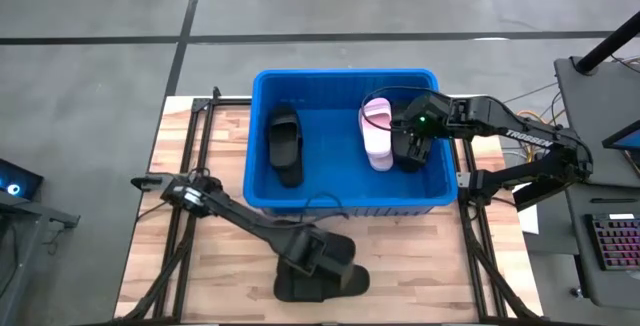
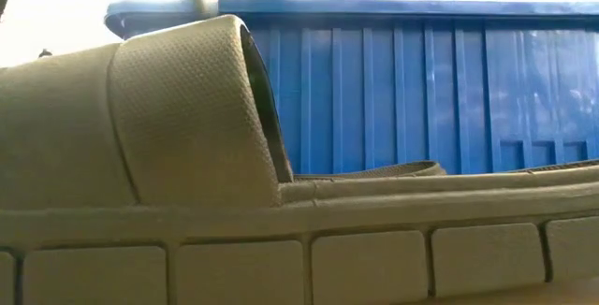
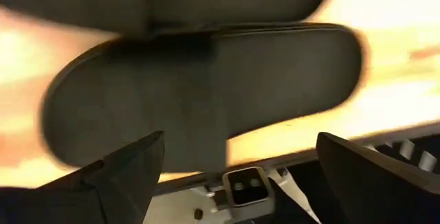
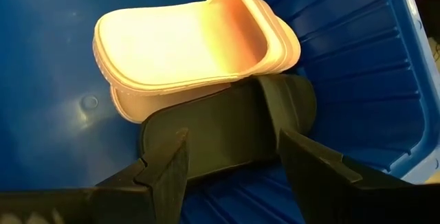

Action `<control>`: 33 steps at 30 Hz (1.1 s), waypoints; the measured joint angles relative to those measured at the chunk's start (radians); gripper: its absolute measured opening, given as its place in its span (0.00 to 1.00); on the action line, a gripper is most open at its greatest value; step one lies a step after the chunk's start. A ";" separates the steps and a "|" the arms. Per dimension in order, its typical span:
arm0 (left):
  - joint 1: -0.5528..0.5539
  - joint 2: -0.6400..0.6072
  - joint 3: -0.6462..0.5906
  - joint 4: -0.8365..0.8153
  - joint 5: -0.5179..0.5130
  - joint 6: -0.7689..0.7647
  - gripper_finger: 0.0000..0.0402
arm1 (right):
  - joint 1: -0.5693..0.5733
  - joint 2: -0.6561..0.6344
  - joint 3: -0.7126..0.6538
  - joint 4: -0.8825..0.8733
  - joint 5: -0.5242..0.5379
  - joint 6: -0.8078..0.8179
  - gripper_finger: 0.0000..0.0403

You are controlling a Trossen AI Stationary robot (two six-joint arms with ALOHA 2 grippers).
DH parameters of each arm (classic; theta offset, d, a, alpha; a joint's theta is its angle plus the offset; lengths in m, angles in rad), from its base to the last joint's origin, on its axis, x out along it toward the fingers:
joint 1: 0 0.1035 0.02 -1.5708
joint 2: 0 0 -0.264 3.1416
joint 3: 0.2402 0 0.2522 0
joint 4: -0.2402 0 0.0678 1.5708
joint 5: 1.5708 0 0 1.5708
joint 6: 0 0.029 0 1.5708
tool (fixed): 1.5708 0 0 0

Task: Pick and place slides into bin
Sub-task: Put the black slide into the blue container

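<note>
four slides (image 1: pixel 378 134) in the bin (image 1: pixel 345 204), two more slides on the table (image 1: pixel 215 276) before it

A wooden table (image 1: pixel 200 256) with pale planks stands on a grey floor (image 1: pixel 90 86) crossed by dark seam lines. Black metal rails (image 1: pixel 195 141) run along the table's edges. Beside the table on the right sits a dark desk (image 1: pixel 600 96), with a keyboard (image 1: pixel 615 241) near it. On the far left, a dark device shows a small blue light (image 1: pixel 12 188).
</note>
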 joint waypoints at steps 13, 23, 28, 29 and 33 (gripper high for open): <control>-0.016 0.036 -0.034 -0.008 0.053 -0.194 0.91 | 0.000 0.000 0.000 0.028 0.000 -0.023 0.53; -0.015 0.039 -0.123 -0.004 0.054 -0.196 0.91 | 0.000 0.000 0.000 0.051 0.000 -0.024 0.53; -0.015 0.039 -0.149 0.007 0.099 -0.162 0.91 | 0.000 0.000 0.000 0.053 0.000 -0.026 0.53; -0.016 0.039 -0.155 0.007 0.104 -0.161 0.91 | 0.000 0.000 0.000 0.054 0.000 -0.026 0.53; -0.026 0.039 -0.164 -0.006 0.122 -0.160 0.91 | 0.000 0.000 0.000 0.057 0.000 -0.026 0.53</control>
